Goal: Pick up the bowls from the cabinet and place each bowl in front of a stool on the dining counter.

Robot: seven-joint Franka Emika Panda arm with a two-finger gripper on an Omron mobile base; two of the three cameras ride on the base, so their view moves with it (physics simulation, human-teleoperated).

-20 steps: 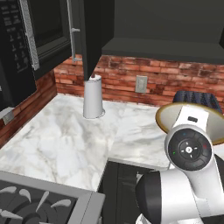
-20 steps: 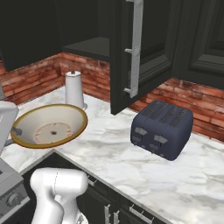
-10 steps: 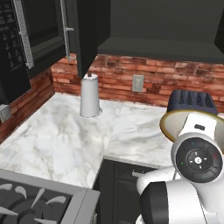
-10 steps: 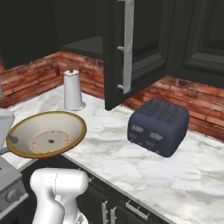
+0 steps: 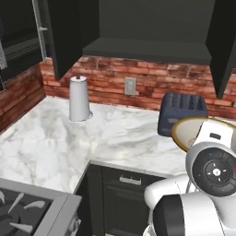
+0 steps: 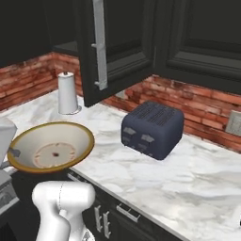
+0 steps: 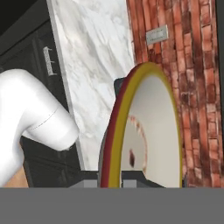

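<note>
Cream bowl [image 6: 51, 147] in claw, now closer to cabinet [image 6: 117, 44].

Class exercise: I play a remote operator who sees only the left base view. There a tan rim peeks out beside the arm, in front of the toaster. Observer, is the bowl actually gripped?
Observer: Yes. In the hand view the gripper is shut on the rim of the cream bowl, seen edge-on.
Operator: Is the bowl level?
Observer: In the right base view the cream bowl is tilted, its inside facing the camera.
Operator: Is the cabinet open?
Observer: Its door stands swung out above the toaster, bar handle toward the camera.
</note>
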